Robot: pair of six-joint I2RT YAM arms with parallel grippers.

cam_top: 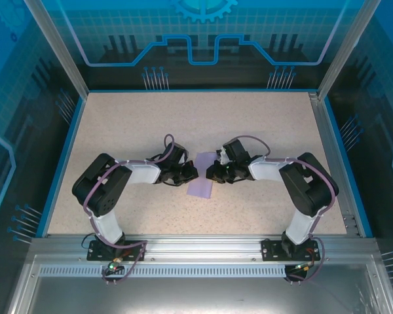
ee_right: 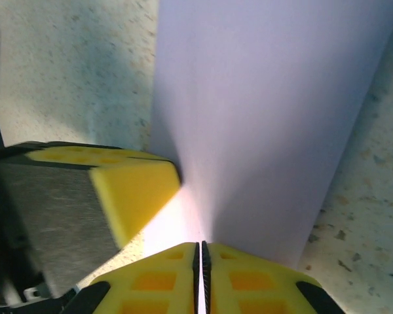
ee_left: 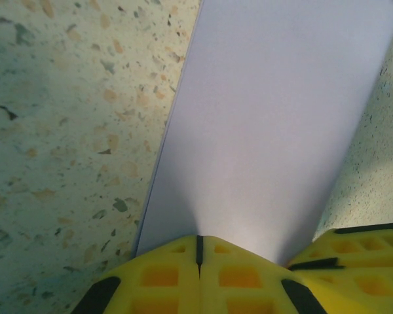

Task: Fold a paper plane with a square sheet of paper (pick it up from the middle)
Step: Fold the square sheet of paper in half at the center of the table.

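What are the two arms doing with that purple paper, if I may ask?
Both arms meet at the square sheet of paper in the middle of the table. The left gripper and the right gripper are each shut on it, close beside each other. It shows no plane shape yet.

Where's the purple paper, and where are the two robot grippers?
purple paper [cam_top: 201, 186], top view, its near half.
left gripper [ee_left: 198, 248], left wrist view, between its yellow fingertips.
right gripper [ee_right: 201, 256], right wrist view, between its yellow fingertips.
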